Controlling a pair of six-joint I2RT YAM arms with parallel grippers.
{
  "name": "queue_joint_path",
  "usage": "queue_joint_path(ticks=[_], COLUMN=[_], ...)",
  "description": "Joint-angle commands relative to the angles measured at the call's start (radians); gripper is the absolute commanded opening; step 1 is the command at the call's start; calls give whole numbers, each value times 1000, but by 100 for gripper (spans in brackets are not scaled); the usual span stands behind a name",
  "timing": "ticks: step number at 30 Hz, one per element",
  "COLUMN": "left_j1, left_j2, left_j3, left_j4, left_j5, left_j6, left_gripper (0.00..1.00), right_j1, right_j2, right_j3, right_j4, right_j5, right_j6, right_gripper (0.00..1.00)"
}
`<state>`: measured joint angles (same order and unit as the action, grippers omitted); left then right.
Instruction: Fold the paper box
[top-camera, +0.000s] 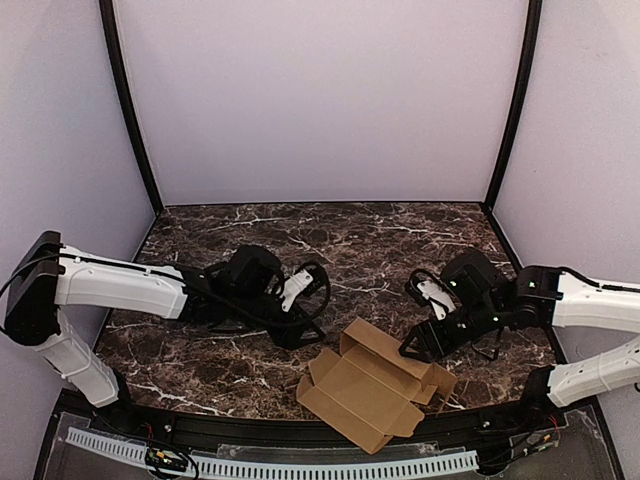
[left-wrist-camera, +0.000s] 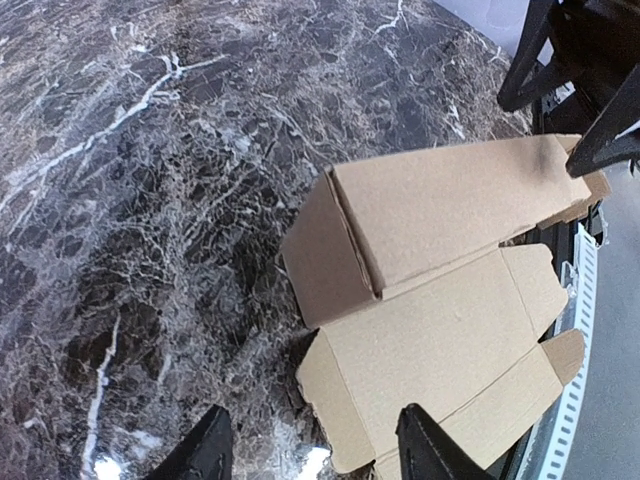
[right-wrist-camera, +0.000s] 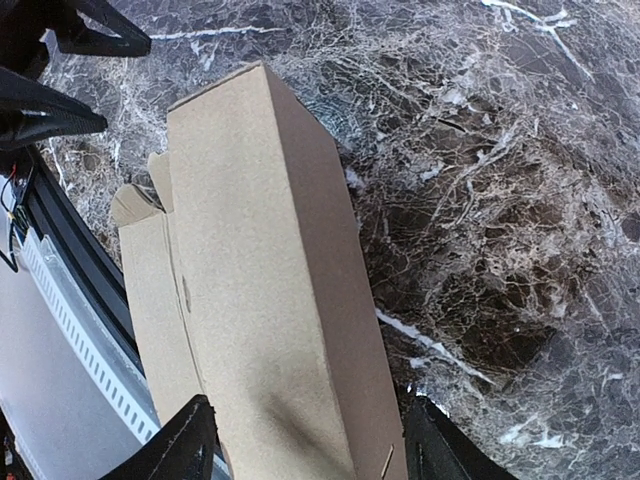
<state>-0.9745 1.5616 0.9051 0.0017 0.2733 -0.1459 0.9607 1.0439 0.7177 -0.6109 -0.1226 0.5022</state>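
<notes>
The paper box (top-camera: 368, 388) is a brown cardboard piece, partly folded, lying at the table's near edge between the two arms. In the left wrist view its raised long wall (left-wrist-camera: 450, 205) stands over flat panels and flaps. My left gripper (left-wrist-camera: 312, 420) is open just left of the box's left end, with one finger (left-wrist-camera: 425, 450) over a corner flap and nothing held. My right gripper (right-wrist-camera: 310, 440) is open and straddles the box's right end (right-wrist-camera: 270, 300), its fingers close beside both sides. From above, the left gripper (top-camera: 305, 333) and the right gripper (top-camera: 418, 347) flank the box.
The dark marble table (top-camera: 350, 240) stretches behind the box. A black rail and a white perforated strip (top-camera: 300, 466) run along the near edge, close under the box. Lilac walls enclose the back and both sides.
</notes>
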Motion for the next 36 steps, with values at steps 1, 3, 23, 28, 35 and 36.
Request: queue_joint_path(ticks=[1, 3, 23, 28, 35, 36], left_j1=[-48, -68, -136, -160, -184, -187], left_j2=[16, 27, 220, 251, 305, 308], left_j3=[-86, -119, -240, -247, -264, -263], left_j4=[154, 236, 823, 899, 993, 995], left_j5=[1, -37, -302, -306, -373, -386], left_j6=[-11, -17, 8, -2, -12, -9], left_gripper=[57, 57, 49, 48, 43, 42], right_j1=[-7, -7, -7, -7, -7, -7], right_j2=[18, 20, -45, -44, -28, -26], right_j3=[33, 34, 5, 5, 17, 17], right_j4=[28, 36, 62, 64, 67, 68], right_j5=[8, 12, 34, 34, 32, 32], right_j6=[-24, -20, 19, 24, 24, 24], right_gripper=[64, 64, 64, 64, 63, 63])
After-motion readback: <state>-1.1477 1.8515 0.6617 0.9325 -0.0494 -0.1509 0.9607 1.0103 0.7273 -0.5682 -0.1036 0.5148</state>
